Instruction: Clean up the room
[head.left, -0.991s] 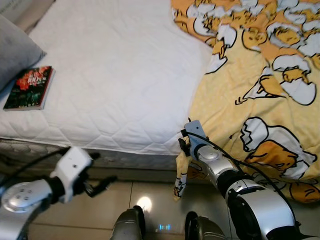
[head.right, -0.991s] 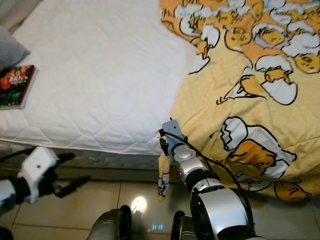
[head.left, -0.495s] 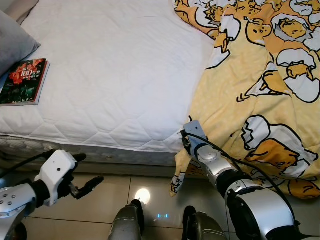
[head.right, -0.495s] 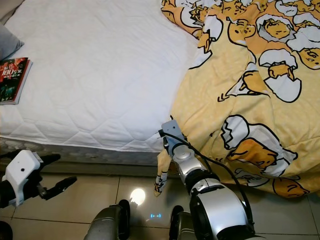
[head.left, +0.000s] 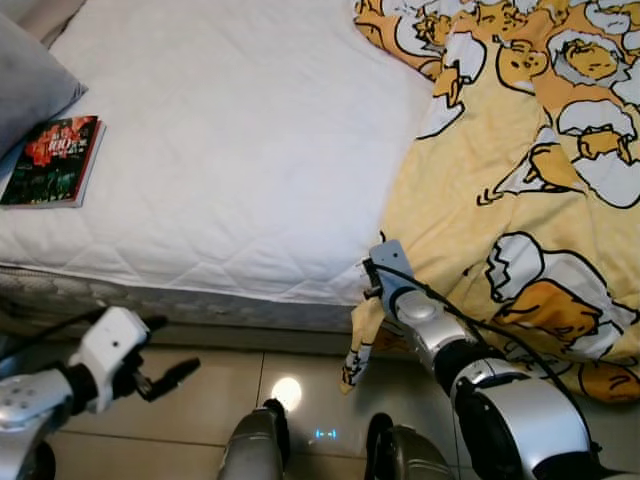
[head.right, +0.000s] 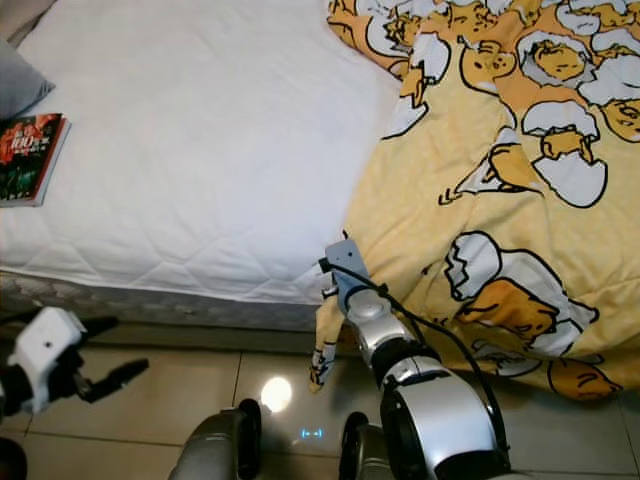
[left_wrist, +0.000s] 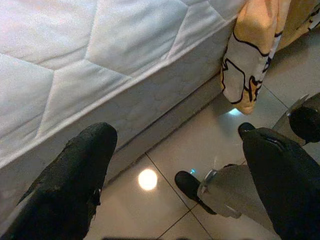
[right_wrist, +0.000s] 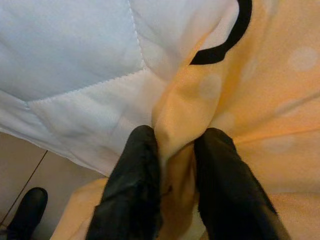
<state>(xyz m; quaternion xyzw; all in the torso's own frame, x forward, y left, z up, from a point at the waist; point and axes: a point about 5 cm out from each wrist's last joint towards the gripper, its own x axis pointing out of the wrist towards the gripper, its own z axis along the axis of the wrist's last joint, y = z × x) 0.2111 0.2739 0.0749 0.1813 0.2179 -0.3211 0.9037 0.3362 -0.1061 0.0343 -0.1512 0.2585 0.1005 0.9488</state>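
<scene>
Reaching forward from the lower right, your right arm is bent at the elbow with its silver forearm angled up toward the near edge of the bed (head.left: 230, 160), and the right gripper (right_wrist: 172, 165) sits right at the mattress edge where the yellow blanket (head.left: 520, 200) spills over. Look at the right wrist view: both black fingers (right_wrist: 132, 190) are closed tight on a pinched fold of that blanket, cloth bunched up between them, with the white quilted mattress just beside the fold. A loose tail of the blanket hangs down past the bed's side toward the tiled floor (head.left: 300, 370), just below your gripper. The rest of the blanket, printed with cartoon egg figures, lies spread over the right part of the bed and drapes off its near edge. Your left arm is held low and out to the side, below the bed's near edge and over the floor, forearm roughly level. The left gripper (left_wrist: 175, 165) points at the mattress side; its fingers (left_wrist: 75, 175) are spread wide apart with nothing between them. On the bed's far left you have a book (head.left: 55, 160) lying flat, touching the edge of a grey pillow (head.left: 30, 95) and well apart from the blanket.
</scene>
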